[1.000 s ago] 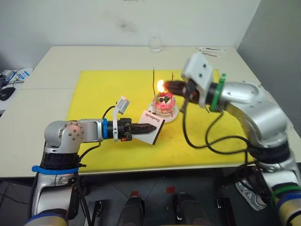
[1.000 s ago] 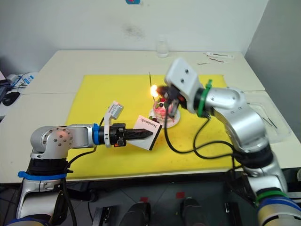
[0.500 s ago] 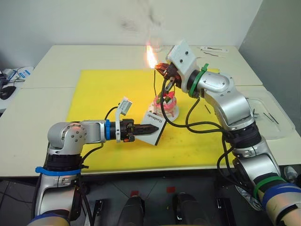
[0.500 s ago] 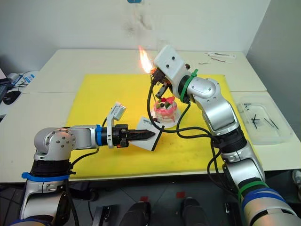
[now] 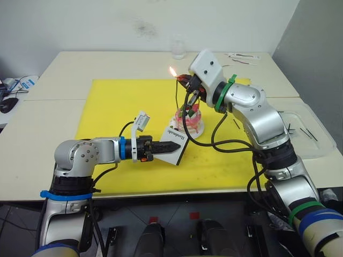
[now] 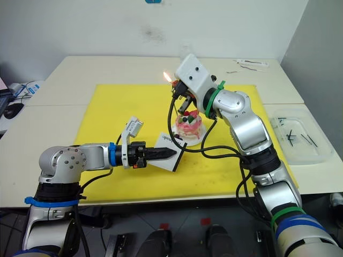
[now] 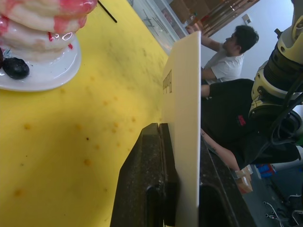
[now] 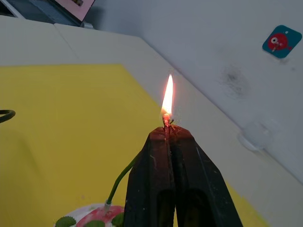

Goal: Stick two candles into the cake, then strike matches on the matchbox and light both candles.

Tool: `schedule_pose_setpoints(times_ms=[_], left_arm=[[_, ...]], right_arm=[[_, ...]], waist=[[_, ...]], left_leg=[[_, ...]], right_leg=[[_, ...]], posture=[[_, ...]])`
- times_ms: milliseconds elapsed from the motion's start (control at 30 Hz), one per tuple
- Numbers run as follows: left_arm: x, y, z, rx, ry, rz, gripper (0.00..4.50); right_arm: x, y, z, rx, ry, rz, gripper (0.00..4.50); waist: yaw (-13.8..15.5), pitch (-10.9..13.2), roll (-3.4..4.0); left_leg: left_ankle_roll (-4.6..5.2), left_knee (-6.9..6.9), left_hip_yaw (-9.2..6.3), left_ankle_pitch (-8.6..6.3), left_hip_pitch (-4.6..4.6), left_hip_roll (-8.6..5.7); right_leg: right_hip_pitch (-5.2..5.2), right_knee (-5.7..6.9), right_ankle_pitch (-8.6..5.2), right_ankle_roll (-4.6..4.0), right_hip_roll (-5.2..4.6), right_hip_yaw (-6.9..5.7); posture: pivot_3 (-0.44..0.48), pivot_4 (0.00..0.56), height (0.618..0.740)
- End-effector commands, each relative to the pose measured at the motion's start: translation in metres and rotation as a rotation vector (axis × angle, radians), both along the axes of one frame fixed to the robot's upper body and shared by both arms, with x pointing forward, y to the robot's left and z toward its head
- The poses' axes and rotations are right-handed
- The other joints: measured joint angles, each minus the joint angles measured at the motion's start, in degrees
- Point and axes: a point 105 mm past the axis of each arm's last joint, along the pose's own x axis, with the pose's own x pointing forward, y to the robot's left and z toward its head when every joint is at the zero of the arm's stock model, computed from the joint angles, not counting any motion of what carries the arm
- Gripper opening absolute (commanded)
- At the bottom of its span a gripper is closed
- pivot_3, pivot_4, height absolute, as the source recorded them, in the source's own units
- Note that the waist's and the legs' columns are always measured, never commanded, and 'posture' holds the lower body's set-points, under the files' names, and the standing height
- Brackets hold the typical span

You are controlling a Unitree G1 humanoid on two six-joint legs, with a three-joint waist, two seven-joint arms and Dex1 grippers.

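Observation:
The pink-and-white cake (image 5: 188,119) stands on its small white plate (image 5: 196,131) on the yellow mat. My right gripper (image 5: 184,80) hovers above the cake, shut on a short match (image 8: 166,121) that burns with a small flame (image 8: 167,97) at the fingertips. A thin greenish candle (image 8: 120,177) rises from the cake, and its top is hidden behind those fingers. The second candle cannot be made out. My left gripper (image 5: 170,146) is shut on the white matchbox (image 7: 182,94) and holds it tilted on edge just in front of the plate.
The yellow mat (image 5: 118,101) covers the middle of the table. A glass (image 5: 178,50) stands at the back edge. A clear tray (image 5: 308,134) with several dark matches sits to the right. A loose dark stick (image 7: 108,12) lies on the mat. A person (image 7: 227,56) sits nearby.
My right gripper lifted the burning match from cake level to above the cake. The flame flared tall half a second ago and is small now. The left gripper and matchbox stayed put.

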Motion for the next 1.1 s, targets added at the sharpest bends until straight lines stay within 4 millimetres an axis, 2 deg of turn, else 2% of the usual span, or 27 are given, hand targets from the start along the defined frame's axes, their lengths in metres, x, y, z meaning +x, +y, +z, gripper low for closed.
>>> schedule_pose_setpoints(times_ms=[33,1100], left_arm=[[-0.0019,-0.0027,0.0114,-0.015,-0.047,-0.029,0.48],[-0.0037,-0.0031,0.0129,-0.016,-0.052,-0.055,0.48]], right_arm=[[-0.0058,-0.0007,0.0139,0.003,-0.058,0.004,0.06],[-0.0099,0.0023,0.0208,0.019,-0.074,0.017,0.06]], waist=[[0.00,0.00,0.00],[-0.01,0.00,0.00]], left_leg=[[0.00,0.00,0.00,0.00,0.00,0.00],[0.00,0.00,0.00,0.00,0.00,0.00]], right_leg=[[0.00,0.00,0.00,0.00,0.00,0.00],[0.00,-0.01,-0.01,0.00,0.00,0.00]], posture=[[0.000,0.150,0.740],[0.000,0.150,0.740]])
